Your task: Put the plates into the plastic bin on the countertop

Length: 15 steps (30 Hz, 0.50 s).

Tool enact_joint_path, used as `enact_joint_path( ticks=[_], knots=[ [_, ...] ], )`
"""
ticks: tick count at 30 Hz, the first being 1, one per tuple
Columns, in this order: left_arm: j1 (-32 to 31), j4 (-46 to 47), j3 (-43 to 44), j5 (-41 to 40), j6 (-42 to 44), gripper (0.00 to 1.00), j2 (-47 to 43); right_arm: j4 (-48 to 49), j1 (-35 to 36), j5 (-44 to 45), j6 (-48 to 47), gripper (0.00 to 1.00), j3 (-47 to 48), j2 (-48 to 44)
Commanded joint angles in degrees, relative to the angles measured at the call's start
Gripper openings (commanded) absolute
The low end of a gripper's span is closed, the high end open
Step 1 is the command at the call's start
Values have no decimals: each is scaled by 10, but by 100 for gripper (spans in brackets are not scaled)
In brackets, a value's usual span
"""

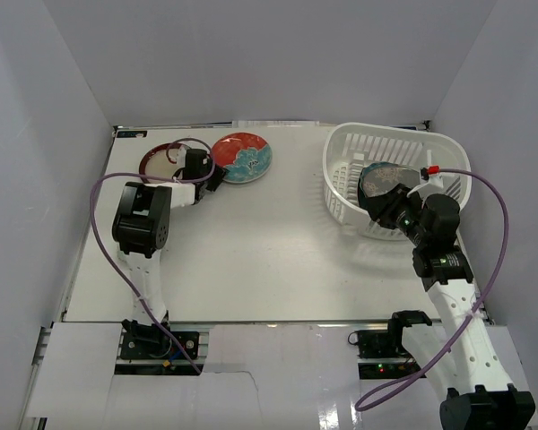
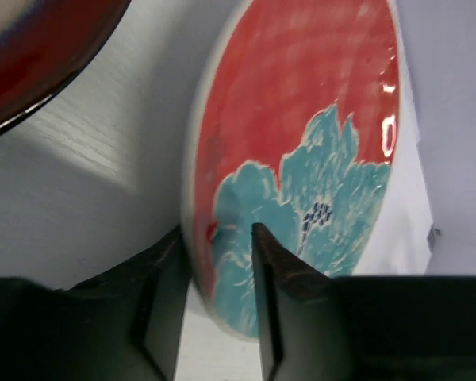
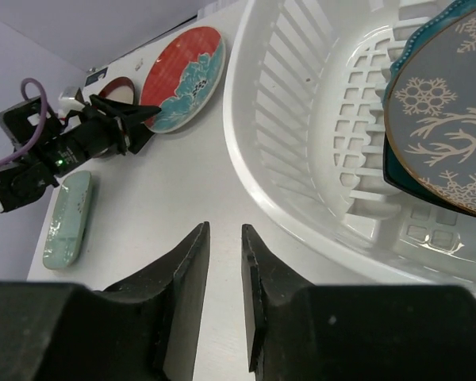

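The white plastic bin (image 1: 341, 170) holds the grey deer-print plate (image 3: 448, 135) atop a teal one, while the left gripper (image 2: 218, 294) pinches the red-teal floral plate's (image 2: 301, 159) rim and the right gripper (image 3: 222, 294) hangs nearly closed, empty (dark-rimmed plate (image 1: 161, 159) and pale-green rectangular dish (image 3: 67, 222) remain out).

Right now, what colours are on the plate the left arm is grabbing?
Red with a teal flower, clearest in the left wrist view.
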Motion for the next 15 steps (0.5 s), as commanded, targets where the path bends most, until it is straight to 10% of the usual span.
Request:
enact_joint_path(
  ticks=[1,6,15],
  knots=[
    [-11,-1,11,-27,-11,44,14,24,7,-19,10,30,-13,-18],
    [-12,26,-12,-25,-18,0,7,9,18,-32,11,33,-9,-43],
    [-10,152,-201,2,7,0,-218,21,30,-101,28,48,22,-40]
  ],
)
